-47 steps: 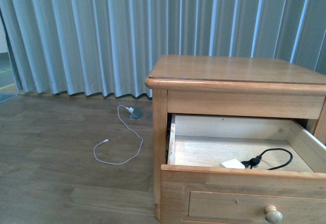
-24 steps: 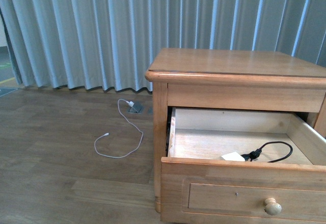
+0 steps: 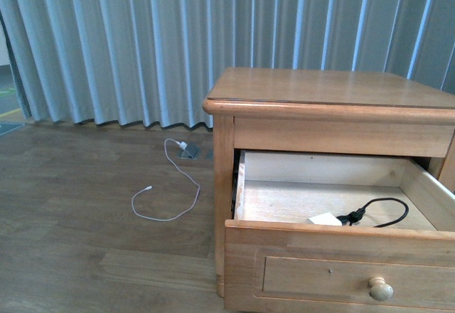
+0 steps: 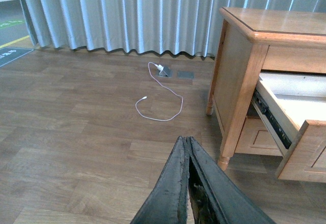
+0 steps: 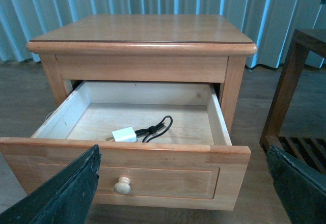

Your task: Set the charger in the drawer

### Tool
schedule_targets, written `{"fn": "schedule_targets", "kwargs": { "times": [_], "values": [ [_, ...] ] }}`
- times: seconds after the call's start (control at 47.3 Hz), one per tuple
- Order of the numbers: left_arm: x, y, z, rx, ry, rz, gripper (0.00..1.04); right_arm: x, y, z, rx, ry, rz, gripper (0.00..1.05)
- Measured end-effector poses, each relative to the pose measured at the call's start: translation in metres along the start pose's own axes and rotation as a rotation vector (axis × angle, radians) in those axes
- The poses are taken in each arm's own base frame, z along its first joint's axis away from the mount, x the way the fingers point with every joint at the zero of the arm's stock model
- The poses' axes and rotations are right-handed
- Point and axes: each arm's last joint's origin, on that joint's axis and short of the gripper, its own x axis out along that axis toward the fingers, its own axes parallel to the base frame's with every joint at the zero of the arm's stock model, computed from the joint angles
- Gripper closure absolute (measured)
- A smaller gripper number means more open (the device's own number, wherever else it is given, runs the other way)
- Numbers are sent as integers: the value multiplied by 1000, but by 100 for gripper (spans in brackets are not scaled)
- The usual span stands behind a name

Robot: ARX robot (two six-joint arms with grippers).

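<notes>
Honey-coloured wood: nightstand (image 3: 327, 89) with the upper drawer (image 3: 320, 236) pulled well out, pale inside. Charger (image 5: 124, 134) lies flat on the drawer bottom, near the front panel, its black cable (image 5: 159, 126) looped loosely beside it toward the middle. All of it sits inside the walls, nothing draped over the rim. Right gripper (image 5: 182, 154) is spread wide and empty, fingers (image 5: 76, 188) framing the drawer front, clear of the wood. Left gripper (image 4: 184, 141) is pinched closed on nothing, hanging over bare floor (image 4: 76, 132) off the nightstand's side, well apart from it. Thin white cable (image 3: 169, 198) on the floor near the curtain is not ours; leave it. Judgement: placing looks done; what remains, if anything, is drawing clear, perhaps pushing the drawer home. If closing, press flat on the front panel close to the knob (image 5: 121, 185), near centre, so the drawer runs straight on its slides and does not rack. Push slow and even, since a jolt could slide the light plug block or flick the cable loop up toward the rim. Check the cable sits low before the front meets the carcass. Left arm is best kept out of the drawer's path.
</notes>
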Motion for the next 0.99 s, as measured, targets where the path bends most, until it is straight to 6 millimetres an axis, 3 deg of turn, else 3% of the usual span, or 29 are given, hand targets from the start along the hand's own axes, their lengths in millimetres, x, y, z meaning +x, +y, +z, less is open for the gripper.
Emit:
{"fn": "schedule_targets", "kwargs": {
  "times": [0.317,0.401,0.528,0.782,0.93,0.993],
  "values": [
    [0,0,0,0,0,0,101,0,0,0,1,2,0,8],
    [0,0,0,-1,0,-1,101,2,3,-3,23,215,16,8],
    [0,0,0,0,1,-2,73,20,9,-13,39,449,67,8],
    [0,0,-1,0,2,-2,29,78,23,-25,64,586,149,8],
    [0,0,-1,0,2,-2,6,115,33,-40,73,644,153,8],
    [0,0,-1,2,2,-2,6,128,37,-48,71,662,152,8]
  ]
}}
